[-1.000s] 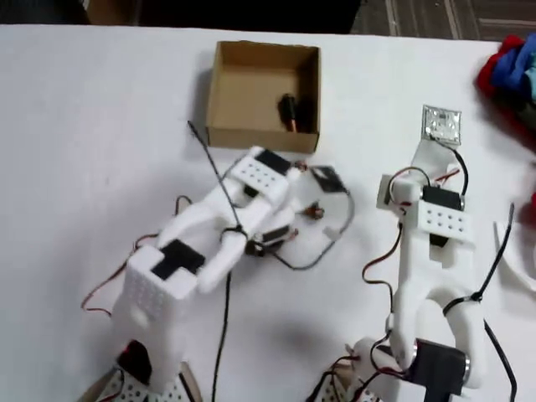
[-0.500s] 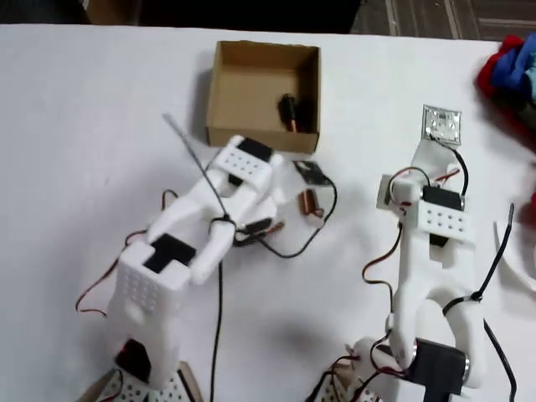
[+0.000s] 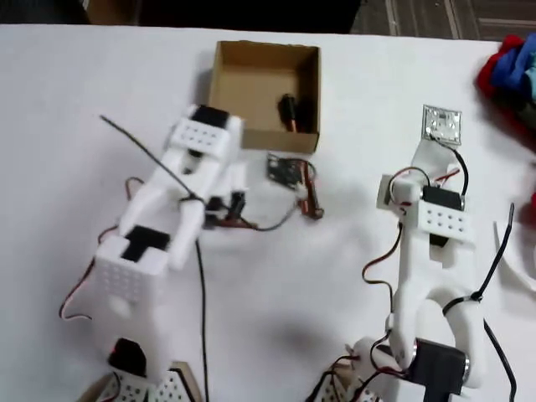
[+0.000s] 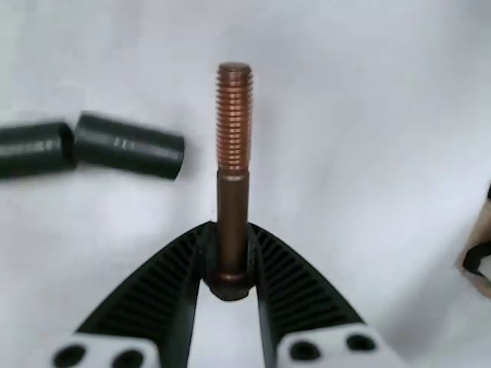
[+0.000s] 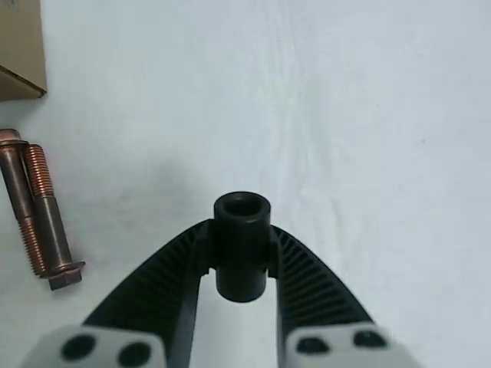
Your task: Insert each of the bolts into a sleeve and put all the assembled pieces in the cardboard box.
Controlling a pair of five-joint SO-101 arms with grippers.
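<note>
My left gripper (image 4: 230, 230) is shut on the head end of a copper bolt (image 4: 232, 153), whose threaded end points away from it. Two black sleeves (image 4: 130, 146) (image 4: 34, 149) lie end to end on the white table beside that bolt's tip. My right gripper (image 5: 242, 230) is shut on a black sleeve (image 5: 242, 215), bore facing the camera. Two more copper bolts (image 5: 50, 222) (image 5: 11, 176) lie side by side near it, also seen as bolts (image 3: 312, 201) from above. The cardboard box (image 3: 251, 59) holds one assembled piece (image 3: 287, 113). The left arm (image 3: 197, 142) stands just left of the box's near corner.
A corner of the cardboard box (image 5: 19, 46) lies beyond the loose bolts. Coloured cloth (image 3: 511, 63) is piled at the table's far right edge. Loose cables (image 3: 268, 222) trail from the left arm. The right arm (image 3: 440, 222) stands right of centre.
The left arm has swung left and away from the loose bolts, ending beside the box's left front corner. The right arm has stayed still.
</note>
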